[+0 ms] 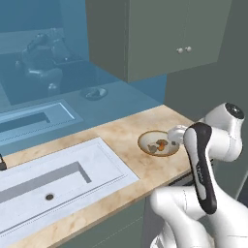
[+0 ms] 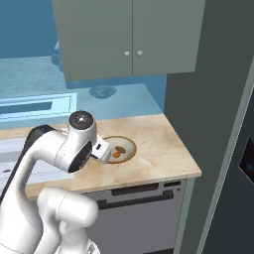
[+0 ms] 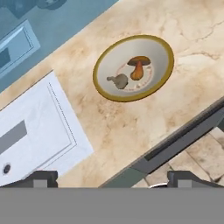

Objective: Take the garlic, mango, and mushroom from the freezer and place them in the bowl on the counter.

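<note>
Sink (image 3: 30, 135): we see it set in the desk (image 3: 131, 127), left of the bowl.
Bowl (image 3: 134, 68): on the desk, holding a garlic (image 3: 119, 80) and a mushroom (image 3: 138, 65) side by side.
Hand (image 3: 111, 177): open and empty, above the desk edge, the bowl ahead of its fingertips.

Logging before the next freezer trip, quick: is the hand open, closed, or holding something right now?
Hand: open and holding nothing; its fingertips stand wide apart above the counter, short of the bowl.
</note>
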